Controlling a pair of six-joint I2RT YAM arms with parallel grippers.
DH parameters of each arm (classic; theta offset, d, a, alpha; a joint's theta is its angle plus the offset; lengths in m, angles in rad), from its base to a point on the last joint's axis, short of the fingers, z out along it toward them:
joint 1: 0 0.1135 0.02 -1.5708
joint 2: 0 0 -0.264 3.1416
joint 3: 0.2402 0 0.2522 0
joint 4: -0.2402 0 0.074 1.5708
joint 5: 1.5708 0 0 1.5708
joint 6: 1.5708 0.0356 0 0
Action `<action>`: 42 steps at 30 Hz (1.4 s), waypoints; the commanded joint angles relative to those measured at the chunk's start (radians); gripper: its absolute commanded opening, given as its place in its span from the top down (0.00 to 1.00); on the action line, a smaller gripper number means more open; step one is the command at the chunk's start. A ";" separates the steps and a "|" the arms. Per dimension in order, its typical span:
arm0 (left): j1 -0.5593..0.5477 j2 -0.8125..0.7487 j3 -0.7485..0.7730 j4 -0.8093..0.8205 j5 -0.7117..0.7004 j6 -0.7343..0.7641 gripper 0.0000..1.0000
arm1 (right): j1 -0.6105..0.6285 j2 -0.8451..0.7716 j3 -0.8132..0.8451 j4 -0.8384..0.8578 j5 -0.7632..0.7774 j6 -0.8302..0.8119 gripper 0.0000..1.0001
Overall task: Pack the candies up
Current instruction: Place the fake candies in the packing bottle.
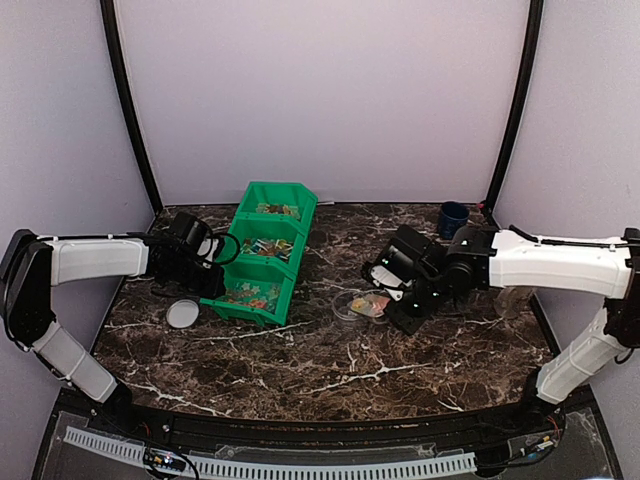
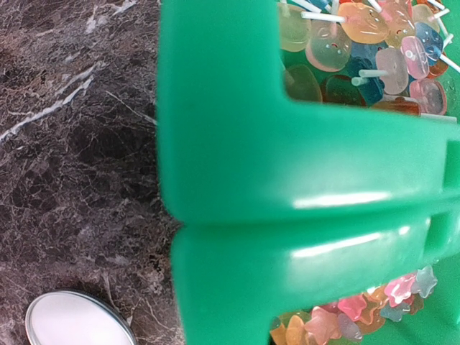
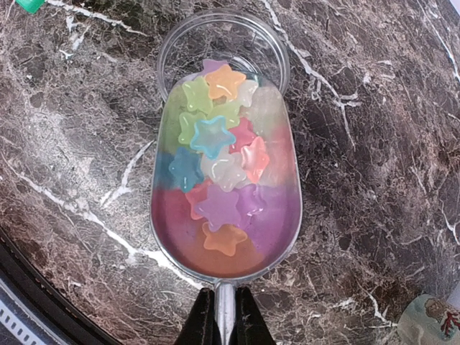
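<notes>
Star-shaped candies (image 3: 219, 172) in mixed colours fill a metal scoop (image 3: 241, 248). My right gripper (image 3: 225, 323) is shut on the scoop's thin handle. The scoop's front tip lies over the mouth of a small clear round jar (image 3: 223, 39) standing on the marble. In the top view the scoop (image 1: 372, 304) and the jar (image 1: 348, 308) sit right of the green bin (image 1: 262, 255). My left gripper (image 1: 205, 268) is against the bin's left wall (image 2: 287, 180), which hides its fingers. I cannot tell whether it holds the wall. More star candies (image 2: 359, 313) lie in the near compartment.
A flat round whitish lid (image 1: 183, 314) lies on the marble left of the bin, also in the left wrist view (image 2: 72, 320). Lollipop-like sweets (image 2: 366, 43) fill the bin's middle compartment. A dark blue cup (image 1: 452, 219) stands at the back right.
</notes>
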 commanded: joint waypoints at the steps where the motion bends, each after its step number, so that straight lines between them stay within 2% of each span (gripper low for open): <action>1: -0.001 -0.077 0.066 0.164 0.038 -0.020 1.00 | 0.008 0.018 0.063 -0.053 -0.008 0.019 1.00; 18: -0.001 -0.077 0.065 0.165 0.041 -0.023 1.00 | 0.008 0.106 0.202 -0.211 -0.013 -0.025 1.00; 42: -0.001 -0.074 0.067 0.163 0.040 -0.024 1.00 | 0.017 0.263 0.387 -0.349 0.021 -0.072 1.00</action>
